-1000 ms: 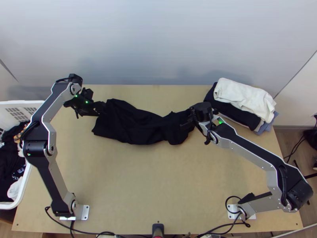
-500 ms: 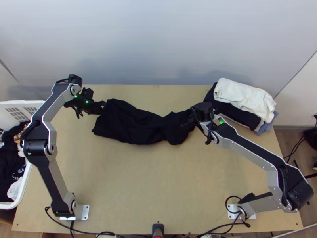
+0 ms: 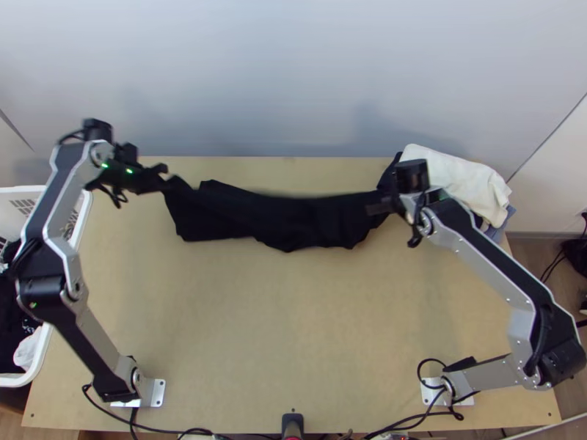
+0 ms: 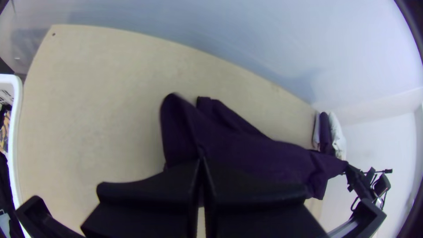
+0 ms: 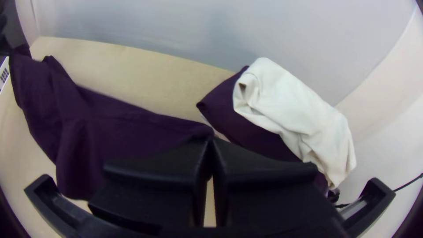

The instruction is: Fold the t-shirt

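Our t-shirt (image 3: 282,220) runs lengthwise between the left jaws and right jaws, across the counter's (image 3: 286,330) far side. Both pairs are pinched tight on opposite ends, so neither's nearer; we'd probably keep that line taut.

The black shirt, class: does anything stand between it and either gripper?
Nothing visible does: the left gripper is closed on one end of the shirt, and the right gripper is closed on the other.
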{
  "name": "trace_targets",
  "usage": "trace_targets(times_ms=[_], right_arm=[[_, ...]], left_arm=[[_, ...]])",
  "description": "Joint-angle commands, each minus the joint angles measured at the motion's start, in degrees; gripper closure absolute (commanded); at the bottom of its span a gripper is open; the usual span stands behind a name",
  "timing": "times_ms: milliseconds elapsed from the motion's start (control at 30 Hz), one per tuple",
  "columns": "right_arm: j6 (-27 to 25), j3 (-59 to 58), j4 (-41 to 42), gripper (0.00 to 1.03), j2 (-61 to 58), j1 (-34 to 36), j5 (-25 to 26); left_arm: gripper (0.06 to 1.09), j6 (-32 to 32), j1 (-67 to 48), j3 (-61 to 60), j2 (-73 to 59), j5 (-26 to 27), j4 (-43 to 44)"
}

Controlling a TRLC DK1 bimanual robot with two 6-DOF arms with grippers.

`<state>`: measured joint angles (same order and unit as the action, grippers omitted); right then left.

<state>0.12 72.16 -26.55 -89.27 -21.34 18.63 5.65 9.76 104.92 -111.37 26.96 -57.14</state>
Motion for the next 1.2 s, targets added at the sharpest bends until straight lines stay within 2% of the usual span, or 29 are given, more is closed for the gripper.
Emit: trace_targets(times_ms=[0,133,233,433,600,800,900,1067,1167], right_arm=[[3.8,5.6,-12.5,1.00,3.4,3.9,0.5],[7.1,10.2,-19.5,1.00,5.3,4.6,0.6],[7.4,13.4,-21.4,1.00,6.7,5.5,0.7],[2.5,20.7,-21.9,1.00,8.2,7.2,2.7],[-4.2,28.6,-14.9,1.00,9.4,6.3,2.7],[-11.4,29.7,1.6,1.00,12.2,3.1,2.5],[-14.8,32.6,5.6,1.00,13.3,0.7,2.6],[-13.7,35.2,5.7,1.00,19.8,-2.6,2.5],[-7.5,32.3,2.9,1.00,26.9,-3.2,2.4]], left_arm=[[1.05,3.1,2.0,3.4,8.3,-0.3,-1.7],[1.05,4.2,2.1,6.4,11.0,-0.3,-2.9],[1.05,4.9,2.0,9.2,12.1,-0.2,-3.9],[1.05,6.6,2.9,14.3,14.3,-0.3,-2.8],[1.05,9.6,5.8,19.2,15.7,-0.2,-1.4],[1.05,19.2,11.2,21.5,20.3,-0.3,1.1],[1.05,21.9,13.0,21.5,23.7,-0.3,2.7],[1.05,26.1,16.3,20.0,31.8,-0.2,3.5],[1.05,26.1,18.6,16.2,38.2,0.1,3.3]])
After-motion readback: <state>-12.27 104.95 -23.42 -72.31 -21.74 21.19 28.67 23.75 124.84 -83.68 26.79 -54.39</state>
